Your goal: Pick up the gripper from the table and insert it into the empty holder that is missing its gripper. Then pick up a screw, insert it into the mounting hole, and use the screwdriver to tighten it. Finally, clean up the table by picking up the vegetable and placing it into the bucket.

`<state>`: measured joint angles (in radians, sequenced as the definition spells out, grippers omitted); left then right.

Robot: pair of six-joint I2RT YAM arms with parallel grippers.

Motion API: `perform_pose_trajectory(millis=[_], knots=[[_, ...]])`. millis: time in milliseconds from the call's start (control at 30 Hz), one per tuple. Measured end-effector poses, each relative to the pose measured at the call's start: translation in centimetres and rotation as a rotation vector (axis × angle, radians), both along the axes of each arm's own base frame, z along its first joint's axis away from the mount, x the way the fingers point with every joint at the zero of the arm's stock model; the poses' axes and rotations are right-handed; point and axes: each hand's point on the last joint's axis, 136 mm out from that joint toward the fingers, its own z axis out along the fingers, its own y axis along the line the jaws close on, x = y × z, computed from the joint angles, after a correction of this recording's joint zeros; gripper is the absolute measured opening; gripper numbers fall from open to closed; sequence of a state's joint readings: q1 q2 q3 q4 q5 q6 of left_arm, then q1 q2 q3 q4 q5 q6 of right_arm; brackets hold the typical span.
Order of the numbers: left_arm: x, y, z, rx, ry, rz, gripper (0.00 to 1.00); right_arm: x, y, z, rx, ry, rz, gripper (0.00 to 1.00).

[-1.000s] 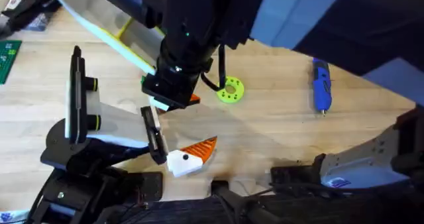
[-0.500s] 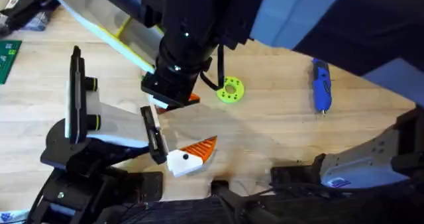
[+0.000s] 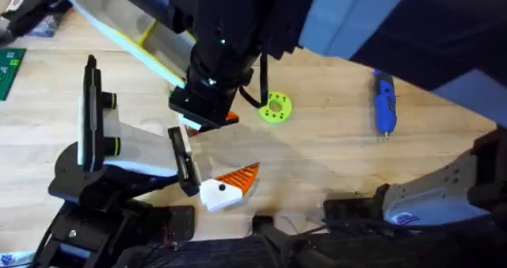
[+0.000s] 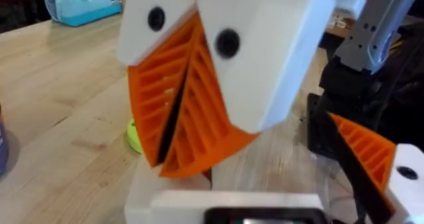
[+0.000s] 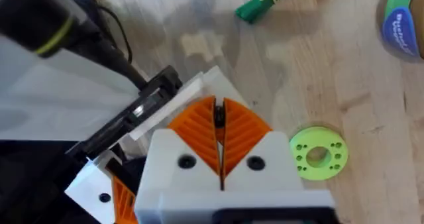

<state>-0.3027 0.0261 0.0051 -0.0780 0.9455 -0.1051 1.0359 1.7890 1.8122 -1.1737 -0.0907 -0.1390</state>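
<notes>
Over the pale wooden surface (image 3: 333, 153), the small white plastic block with an orange ribbed wedge finger (image 3: 228, 186) is mounted near the front edge, on the end of the thin black upright plate of the black-and-white holder stand (image 3: 103, 153) with its yellow-green rings, which stands at the left.

The left tool (image 4: 182, 128) hangs just above the surface with its white fingers and orange ribbed pads (image 4: 205, 111) pressed together, nothing between them. In the left wrist view the mounted block's orange wedge (image 4: 368, 154) shows nearby.

The right tool (image 5: 219, 134) is nearly closed, its orange pads slightly apart at the tips with a small black screw between them. It hovers beside the holder's black plate (image 5: 136, 108), with the yellow-green round disc with holes (image 5: 318, 152) close by and a green leafy vegetable (image 5: 265, 2) farther off.

The slim blue pen-shaped screwdriver (image 3: 384, 101) lies well apart at the right of the overhead view, beyond the disc (image 3: 275, 108).
</notes>
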Motion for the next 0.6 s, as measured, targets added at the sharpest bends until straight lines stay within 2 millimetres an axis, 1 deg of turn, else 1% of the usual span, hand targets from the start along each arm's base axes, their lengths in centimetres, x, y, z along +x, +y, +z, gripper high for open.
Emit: perform_pose_trajectory(millis=[33, 333, 467, 500, 567, 600], knots=[[0.0, 0.0, 0.0, 0.0, 0.0, 0.0, 0.991, 0.0, 0.0, -0.01, 0.0, 0.0, 0.0, 0.003], [0.0, 0.0, 0.0, 0.0, 0.0, 0.0, 0.991, 0.0, -0.01, -0.01, -0.001, 0.0, -0.001, 0.228], [0.0, 0.0, 0.0, 0.0, 0.0, 0.0, 0.991, 0.02, -0.03, -0.01, -0.001, -0.001, 0.0, 0.286], [0.0, 0.0, 0.0, 0.0, 0.0, 0.0, 0.991, 0.05, -0.05, -0.02, -0.003, -0.003, -0.002, 0.317], [0.04, 0.02, 0.0, 0.0, 0.0, 0.002, 0.991, 0.18, -0.14, -0.05, -0.007, -0.009, -0.005, 0.441], [0.05, 0.02, 0.0, 0.0, 0.0, 0.003, 0.991, 0.24, -0.18, -0.04, -0.009, -0.012, -0.006, 0.468]])
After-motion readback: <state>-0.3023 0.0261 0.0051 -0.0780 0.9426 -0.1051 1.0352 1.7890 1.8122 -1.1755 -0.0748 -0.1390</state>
